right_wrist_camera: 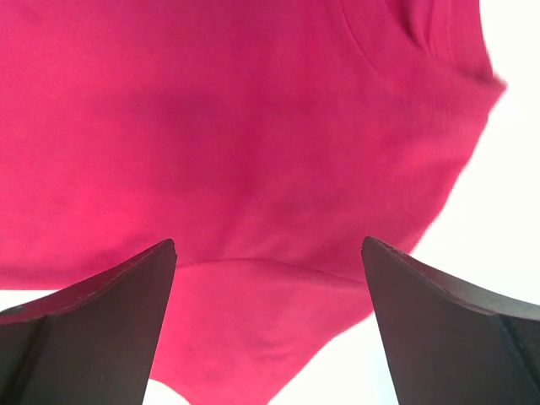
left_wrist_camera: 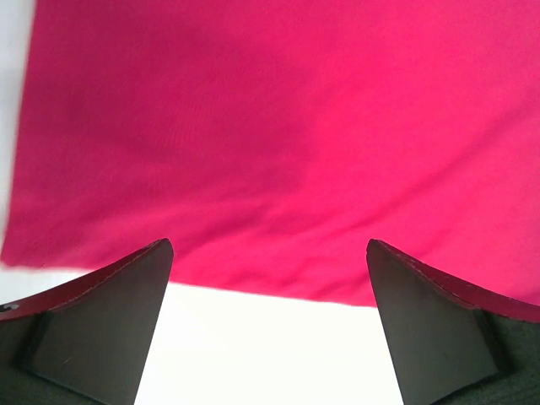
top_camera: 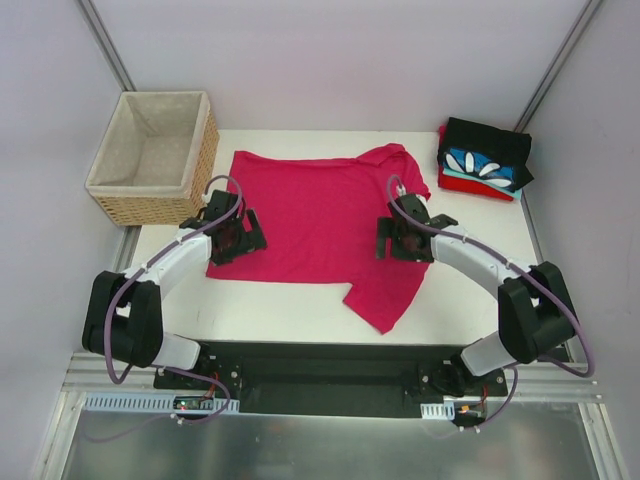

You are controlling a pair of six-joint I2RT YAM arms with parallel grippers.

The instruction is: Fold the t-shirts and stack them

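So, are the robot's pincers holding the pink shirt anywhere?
No, nothing is held. The left pincer and right pincer are both open over the pink shirt.

pink t-shirt (left_wrist_camera: 278, 135), end effector (left_wrist_camera: 270, 278) spread wide

Wicker basket (top_camera: 150, 208): rectangular, woven, tan, standing upright in the upper left of the frame at the table's far-left corner. Its beige lining (top_camera: 150, 150) covers the inside and is folded over the rim. Table (top_camera: 270, 305): white, flat top, occupying the centre of the frame. Wall panels (top_camera: 330, 60): pale grey, enclosing the rear and both sides. Two metal struts (top_camera: 105, 45) run diagonally at the upper corners.
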